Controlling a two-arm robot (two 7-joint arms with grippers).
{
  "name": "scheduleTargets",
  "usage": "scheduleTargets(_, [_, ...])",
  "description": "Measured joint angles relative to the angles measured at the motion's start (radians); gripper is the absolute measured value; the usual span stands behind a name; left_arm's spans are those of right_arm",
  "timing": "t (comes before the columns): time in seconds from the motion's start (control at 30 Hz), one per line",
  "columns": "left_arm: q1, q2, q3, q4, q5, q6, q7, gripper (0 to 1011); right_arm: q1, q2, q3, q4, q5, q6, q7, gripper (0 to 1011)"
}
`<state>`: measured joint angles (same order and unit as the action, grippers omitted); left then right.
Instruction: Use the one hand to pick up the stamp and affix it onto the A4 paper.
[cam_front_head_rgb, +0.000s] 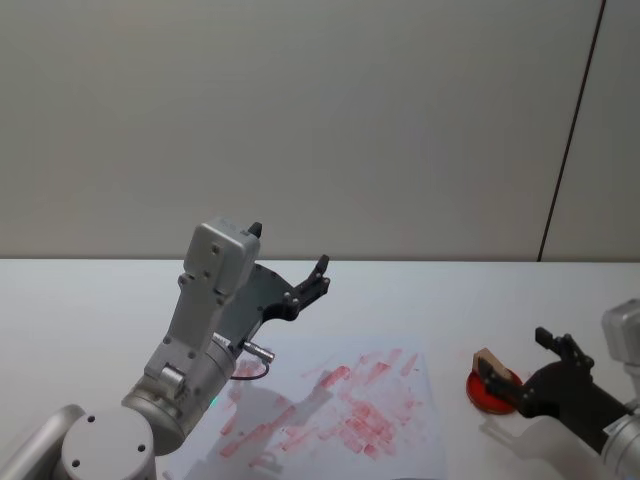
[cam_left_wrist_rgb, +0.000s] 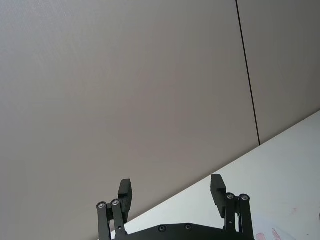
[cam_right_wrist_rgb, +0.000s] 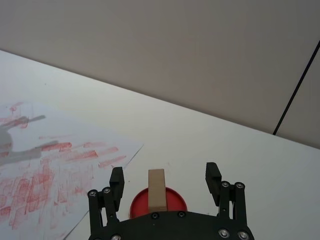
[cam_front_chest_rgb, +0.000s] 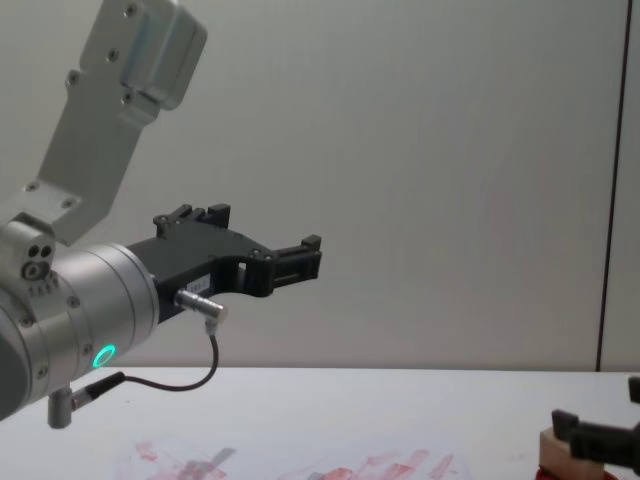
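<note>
The stamp (cam_right_wrist_rgb: 156, 190), a pale wooden block, stands upright on the round red ink pad (cam_right_wrist_rgb: 137, 205) at the table's right. My right gripper (cam_right_wrist_rgb: 165, 176) is open and near it, but not yet around it. From the head view the stamp (cam_front_head_rgb: 486, 361) sits beside the right gripper (cam_front_head_rgb: 520, 362), just right of the A4 paper (cam_front_head_rgb: 340, 410), a white sheet covered in red prints. My left gripper (cam_front_head_rgb: 288, 250) hangs open in the air above the paper's left part, holding nothing.
The white table (cam_front_head_rgb: 80, 300) runs back to a grey wall with a dark vertical seam (cam_front_head_rgb: 570, 130). The ink pad (cam_front_head_rgb: 493, 394) lies close to the paper's right edge. The left arm's shadow falls across the sheet.
</note>
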<state>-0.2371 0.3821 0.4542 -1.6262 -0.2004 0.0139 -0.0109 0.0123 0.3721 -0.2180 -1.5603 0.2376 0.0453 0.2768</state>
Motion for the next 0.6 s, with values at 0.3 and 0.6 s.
scheduleTargets(0.3, [0.0,0.0,0.0,0.0,0.0,0.0,0.0,1002,0.009,-0.011,-0.01,0.038,-0.012,0.007,0.008,1001])
scheduleTargets(0.6, [0.0,0.0,0.0,0.0,0.0,0.0,0.0,1003,0.028,-0.028,-0.019,0.066,-0.017,0.028,0.009,879])
